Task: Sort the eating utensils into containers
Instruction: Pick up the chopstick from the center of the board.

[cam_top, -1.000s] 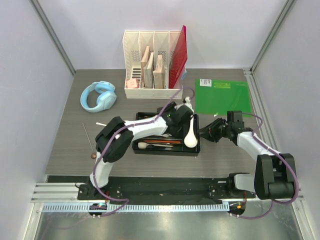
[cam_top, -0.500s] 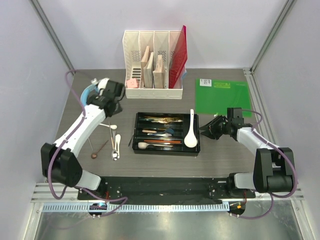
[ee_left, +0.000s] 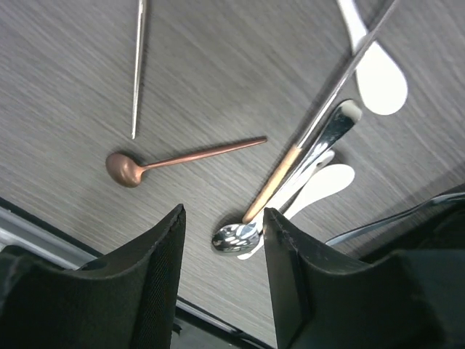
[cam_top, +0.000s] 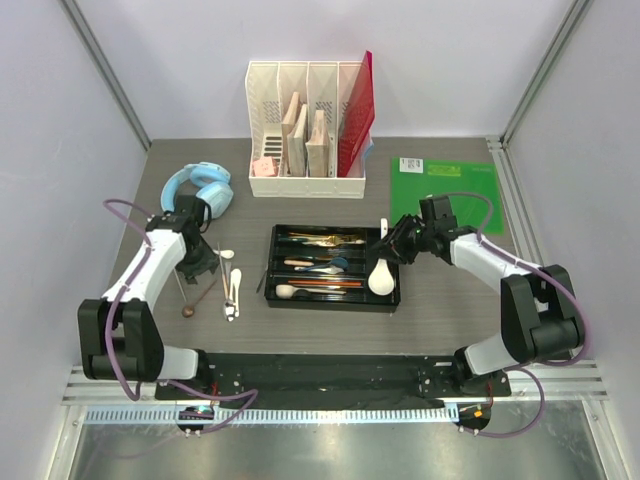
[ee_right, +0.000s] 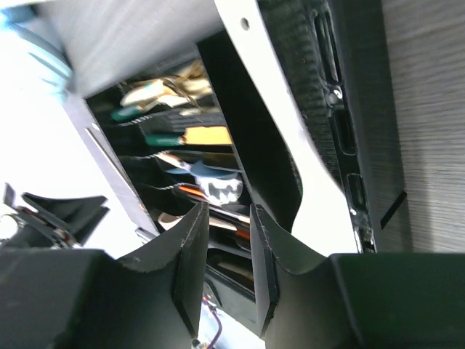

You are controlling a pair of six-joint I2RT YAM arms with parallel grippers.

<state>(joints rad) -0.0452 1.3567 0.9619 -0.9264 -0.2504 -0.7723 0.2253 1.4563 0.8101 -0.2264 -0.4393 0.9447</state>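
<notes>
Black fingers (ee_left: 156,283) of the left gripper (ee_left: 223,222) stand well parted over the grey wood-grain table (ee_left: 218,80), with nothing held. In the gap between them lies the bowl of a silver spoon (ee_left: 234,236), its handle slanting away ahead of the jaws, toward the side nearer the tray. A long metal chopstick (ee_left: 330,91) lies against it on the same slant, and its copper-coloured end stops just short of the gap. Two white spoons sit on that same side: one (ee_left: 323,183) is tucked beside the silver handle, close ahead of the finger nearer the tray, and the other (ee_left: 379,78) lies farther out. Ahead of the other finger rests a copper spoon (ee_left: 182,155), apart from the silver one. Beyond it a thin metal stick (ee_left: 138,69) points away from the jaws.

The right gripper (ee_right: 227,218) hangs tilted at the right end of the black cutlery tray (cam_top: 331,306). Its jaws are only narrowly apart, and nothing can be seen clamped in them. Through the slit show the tray's long compartments, filled with gold, dark-handled and wooden cutlery pieces (ee_right: 207,136). The large white ceramic soup spoon (cam_top: 380,272) lies in the tray's end compartment, its handle passing just outside the jaws; whether a finger touches it cannot be told. Well beyond both sets of jaws are a white file organizer (cam_top: 265,100), blue headphones (cam_top: 197,192) and a green mat (cam_top: 445,195).
</notes>
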